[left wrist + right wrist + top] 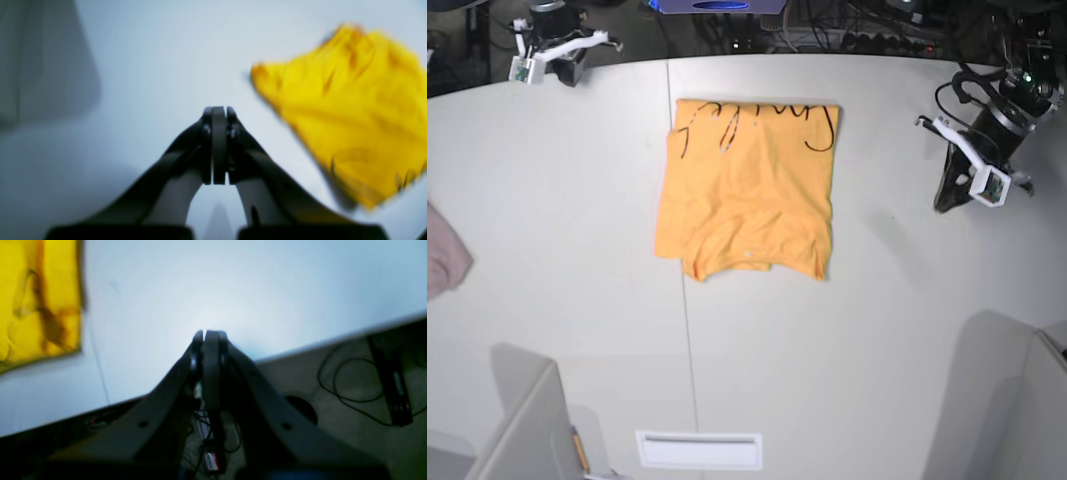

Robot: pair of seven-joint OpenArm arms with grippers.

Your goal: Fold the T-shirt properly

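Note:
The T-shirt (747, 190) lies folded into a rough rectangle in the middle of the white table (877, 330), with black cursive lettering along its far edge. It shows blurred at the right of the left wrist view (350, 110) and at the upper left of the right wrist view (36, 300). My left gripper (947, 192) (218, 111) is shut with nothing in it, off the shirt's right side and apart from it. My right gripper (569, 68) (210, 335) is shut and empty at the table's far left corner, over the edge.
A pinkish cloth (442, 260) lies at the table's left edge. A white slotted plate (699, 450) sits near the front edge. Grey partitions stand at the front left (527, 430) and front right (1017, 400). Cables (350, 383) lie on the floor beyond the far edge.

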